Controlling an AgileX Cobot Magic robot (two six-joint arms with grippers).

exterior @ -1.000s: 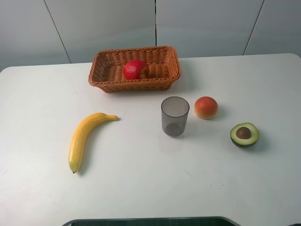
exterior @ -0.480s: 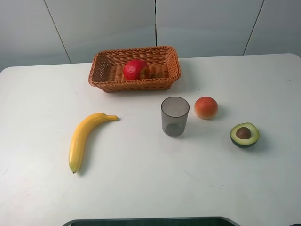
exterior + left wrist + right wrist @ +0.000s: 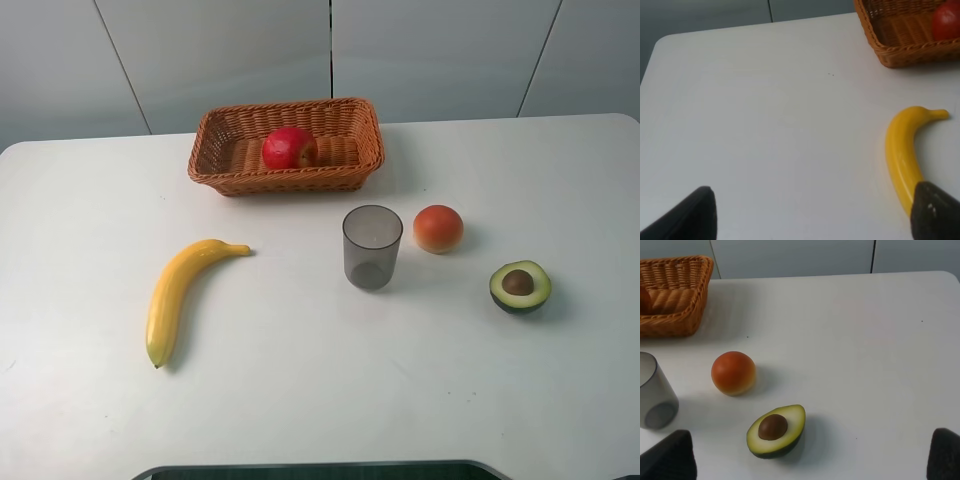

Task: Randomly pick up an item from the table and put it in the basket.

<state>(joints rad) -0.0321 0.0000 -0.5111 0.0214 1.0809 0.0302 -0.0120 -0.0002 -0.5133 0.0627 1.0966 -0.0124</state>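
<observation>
The red apple [image 3: 290, 148] lies inside the wicker basket [image 3: 285, 182] at the back of the white table [image 3: 300, 400]. In the left wrist view the apple [image 3: 946, 22] shows at the frame edge inside the basket [image 3: 910, 52]. The right wrist view shows the basket's corner [image 3: 670, 320] with a sliver of the apple [image 3: 644, 300]. Neither arm shows in the exterior high view. My left gripper [image 3: 812, 220] is open and empty, low over the table near the banana. My right gripper [image 3: 807, 460] is open and empty, in front of the avocado half.
A yellow banana [image 3: 180, 290] lies front left. A grey translucent cup [image 3: 372, 247] stands at the middle, a small orange-red fruit [image 3: 438, 228] to its right, and an avocado half [image 3: 520, 286] with its pit farther right.
</observation>
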